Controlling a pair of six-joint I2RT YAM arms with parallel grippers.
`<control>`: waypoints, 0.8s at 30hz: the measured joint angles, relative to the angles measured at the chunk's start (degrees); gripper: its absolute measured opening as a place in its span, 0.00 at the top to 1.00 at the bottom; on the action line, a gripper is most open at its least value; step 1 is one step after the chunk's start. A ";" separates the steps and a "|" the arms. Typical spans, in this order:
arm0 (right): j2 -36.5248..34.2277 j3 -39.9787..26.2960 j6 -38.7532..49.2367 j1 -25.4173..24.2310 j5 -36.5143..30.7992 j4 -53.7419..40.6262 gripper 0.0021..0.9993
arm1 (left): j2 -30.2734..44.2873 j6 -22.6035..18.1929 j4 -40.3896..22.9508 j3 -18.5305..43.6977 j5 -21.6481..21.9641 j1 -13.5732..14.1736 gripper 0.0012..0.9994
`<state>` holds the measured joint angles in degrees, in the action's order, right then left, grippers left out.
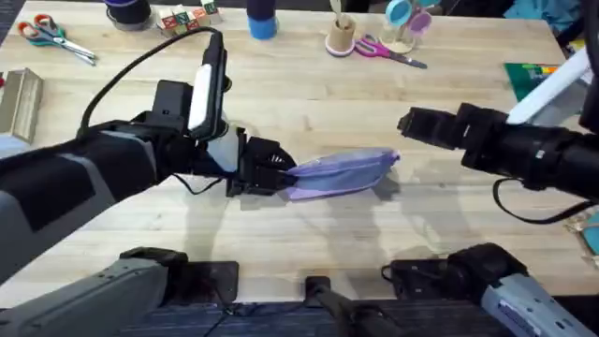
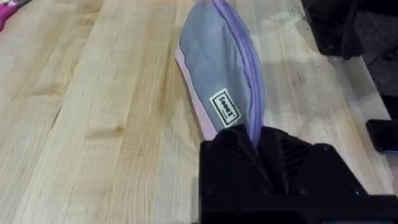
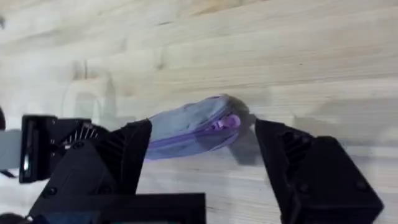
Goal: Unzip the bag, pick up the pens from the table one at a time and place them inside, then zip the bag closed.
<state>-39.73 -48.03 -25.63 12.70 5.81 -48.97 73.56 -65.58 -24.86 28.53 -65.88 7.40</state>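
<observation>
Black left gripper on soft bag

Light wood plank surface, even light, soft shadows. Far edge clutter: orange-handled scissors, pink scissors, blue cup, wooden blocks. Green mat at right.

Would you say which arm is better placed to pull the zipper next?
The right. Its open claw faces the zipper pull at the bag's free end, while the left claw is shut on the other end, anchoring it.
</observation>
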 joint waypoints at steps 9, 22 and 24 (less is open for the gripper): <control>-0.01 0.00 0.83 0.32 1.08 -0.04 0.00 | 0.00 0.22 0.07 0.00 0.12 0.00 0.01; -0.01 -0.10 9.85 0.32 1.10 -2.19 0.00 | -0.39 17.50 -8.85 9.13 11.50 0.00 0.00; -0.04 -0.62 11.24 0.32 1.10 -3.28 0.00 | -1.46 19.34 -14.48 12.92 13.12 -0.05 0.00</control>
<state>-39.77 -48.65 -14.39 13.02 6.92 -52.25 72.10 -46.25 -39.35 41.46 -52.76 7.35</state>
